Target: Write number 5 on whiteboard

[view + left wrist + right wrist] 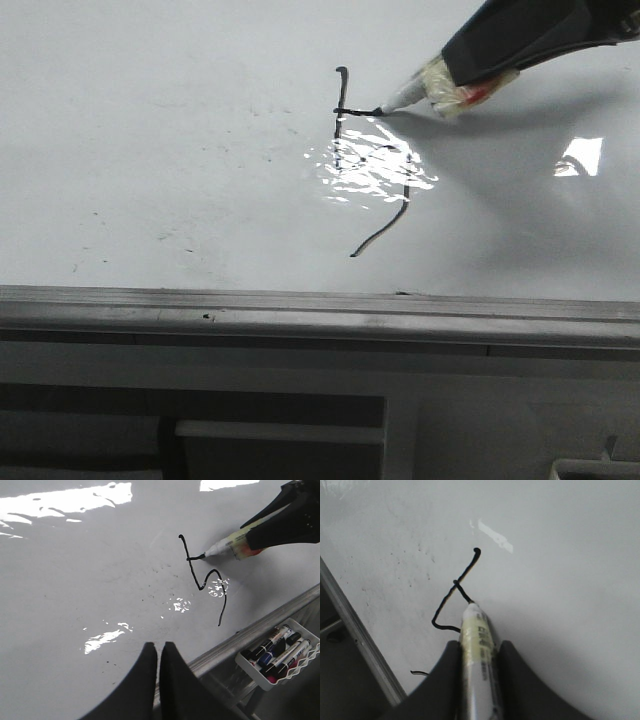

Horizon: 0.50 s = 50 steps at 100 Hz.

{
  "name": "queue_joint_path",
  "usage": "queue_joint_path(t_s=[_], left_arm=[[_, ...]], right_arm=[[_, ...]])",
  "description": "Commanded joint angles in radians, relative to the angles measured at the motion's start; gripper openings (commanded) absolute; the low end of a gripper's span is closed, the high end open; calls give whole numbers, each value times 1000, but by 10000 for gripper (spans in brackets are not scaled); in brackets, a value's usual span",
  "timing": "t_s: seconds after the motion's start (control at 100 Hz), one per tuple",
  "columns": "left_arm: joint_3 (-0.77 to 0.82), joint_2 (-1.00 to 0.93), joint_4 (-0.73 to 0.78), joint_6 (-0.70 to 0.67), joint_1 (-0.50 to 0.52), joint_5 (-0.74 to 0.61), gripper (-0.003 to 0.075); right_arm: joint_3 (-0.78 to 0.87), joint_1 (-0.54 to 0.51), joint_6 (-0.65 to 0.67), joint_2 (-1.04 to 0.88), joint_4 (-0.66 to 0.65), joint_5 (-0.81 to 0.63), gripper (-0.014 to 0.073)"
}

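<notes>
Right gripper [477, 655] clamps a taped marker [425, 90], fingers [442, 680] pressed on both sides of the barrel, tip touching the whiteboard [150, 130] at a short horizontal stroke crossing the upper stem of the number 5 [375, 160]. The figure sits mid-board, right of centre, partly under glare. Left gripper [159, 655] hovers over the board's near rim, fingers together, holding nothing. A tray of markers [280, 652] sits beyond the rim.
</notes>
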Motion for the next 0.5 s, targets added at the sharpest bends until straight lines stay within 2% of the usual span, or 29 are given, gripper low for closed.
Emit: queue_joint_path(t_s=[0.0,0.37,0.49], left_arm=[[-29,4,-28,-8,2,-22,-20],[-29,4,-28,-8,2,-22,-20],[-29,4,-28,-8,2,-24,-20]], right_arm=[[-24,-44,-4,-26,-43,-78,-42],[-24,-72,-4,-47,-47,-61,-42],[-49,-68,-4,-83,-47,28,-42]])
